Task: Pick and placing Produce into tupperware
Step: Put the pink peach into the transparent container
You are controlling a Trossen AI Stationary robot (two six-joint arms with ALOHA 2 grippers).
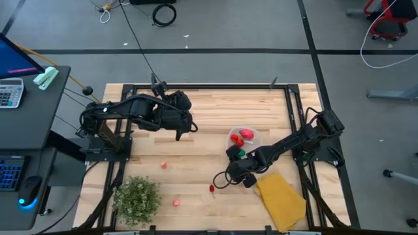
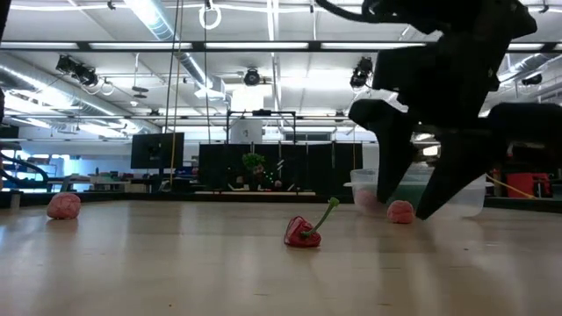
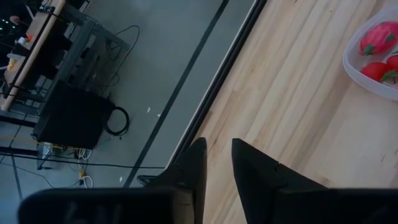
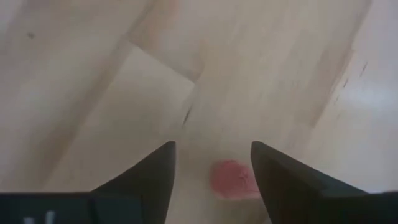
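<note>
Tupperware (image 1: 250, 133) is sitting on the desk (image 1: 202, 111) right of centre, holding red produce (image 1: 246, 135). No readable writing anywhere. Right tool (image 4: 211, 163) is hanging low over the desk just in front of the tupperware, fingers spread, a pink piece (image 4: 233, 179) lying between them, not gripped. Left tool (image 3: 217, 162) is waiting above the desk's far-left part, fingers slightly parted, empty.

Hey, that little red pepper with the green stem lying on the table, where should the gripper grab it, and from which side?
Grip the red pepper across its red body, coming straight down from above. It lies on its side on the table, stem angled upward, so the thin stem likely slips; the open right gripper is nearest.
</note>
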